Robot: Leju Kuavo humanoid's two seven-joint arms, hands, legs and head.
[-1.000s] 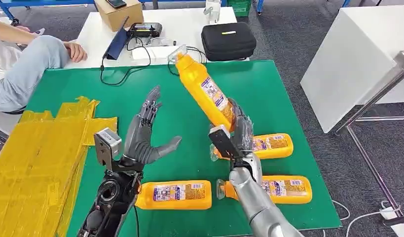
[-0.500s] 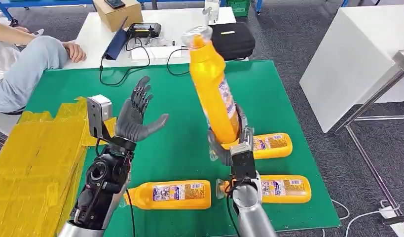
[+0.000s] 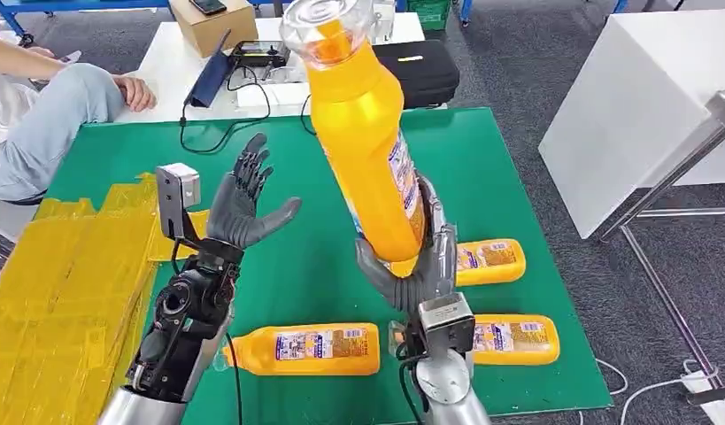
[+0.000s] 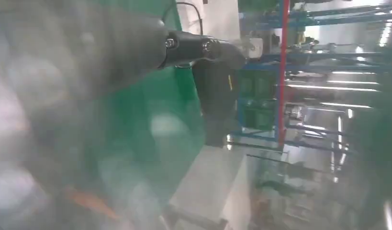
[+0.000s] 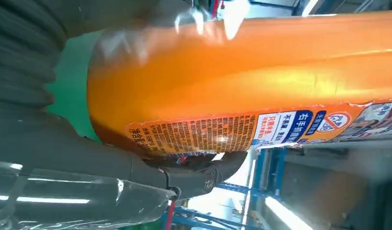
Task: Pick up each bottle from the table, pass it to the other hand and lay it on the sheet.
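Note:
My right hand (image 3: pixel 416 264) grips the base of an orange bottle (image 3: pixel 363 137) and holds it nearly upright above the green table (image 3: pixel 482 150), clear cap toward the camera. The right wrist view shows that bottle (image 5: pixel 241 81) close up with its label, my right hand (image 5: pixel 64 139) wrapped around it. My left hand (image 3: pixel 243 205) is raised to the left of the bottle, palm facing it, fingers spread, holding nothing; the left hand (image 4: pixel 88 57) is blurred in its wrist view. Three more orange bottles lie on the table: one (image 3: pixel 305 348) at the front, two (image 3: pixel 487 261) (image 3: pixel 509 338) at the right. The yellow sheet (image 3: pixel 66 292) covers the table's left side.
A person's arm and hand (image 3: pixel 66 93) rest at the table's far left corner. Behind the green table stands a white table (image 3: pixel 341 40) with a cardboard box (image 3: pixel 212 22), cables, a tablet and a black case (image 3: pixel 412 71). Another white table (image 3: pixel 642 106) stands to the right.
My right hand has swung the bottle from leaning away to nearly upright and brought it closer to the camera. My left hand moved slightly left, staying spread.

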